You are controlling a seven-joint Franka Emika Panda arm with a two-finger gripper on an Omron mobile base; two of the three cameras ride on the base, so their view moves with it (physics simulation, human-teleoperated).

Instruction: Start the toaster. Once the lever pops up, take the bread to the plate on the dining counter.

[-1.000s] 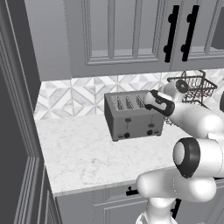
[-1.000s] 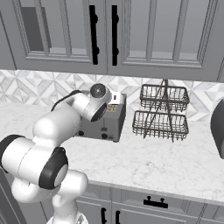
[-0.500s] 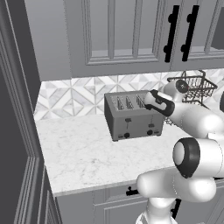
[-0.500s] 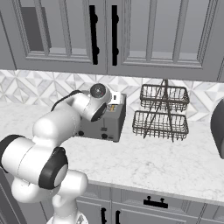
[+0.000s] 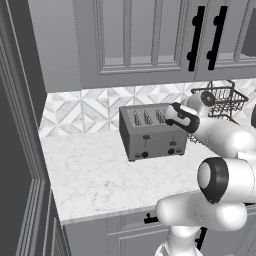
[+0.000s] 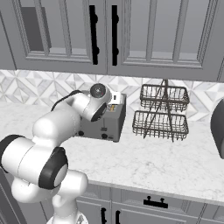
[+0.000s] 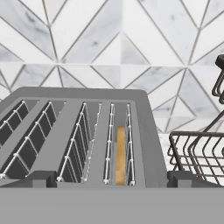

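Resting on the marble worktop (image 5: 100, 175), the toaster (image 5: 152, 132) stands at 9 o'clock of the wire rack (image 6: 162, 113). The gripper (image 7: 111, 181) hovers above its front edge, fingers spread wide and empty. The bread (image 7: 120, 153) sits in the slot nearest the rack.

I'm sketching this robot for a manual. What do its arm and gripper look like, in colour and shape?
The arm is made of glossy white rounded segments, bulbous at the joints, with dark black bands and round dark caps where the links meet. A thin black trim curves around the wrist link in the right base view. The gripper ends in two small dark grey blocky fingertips. No lettering or markings are legible.
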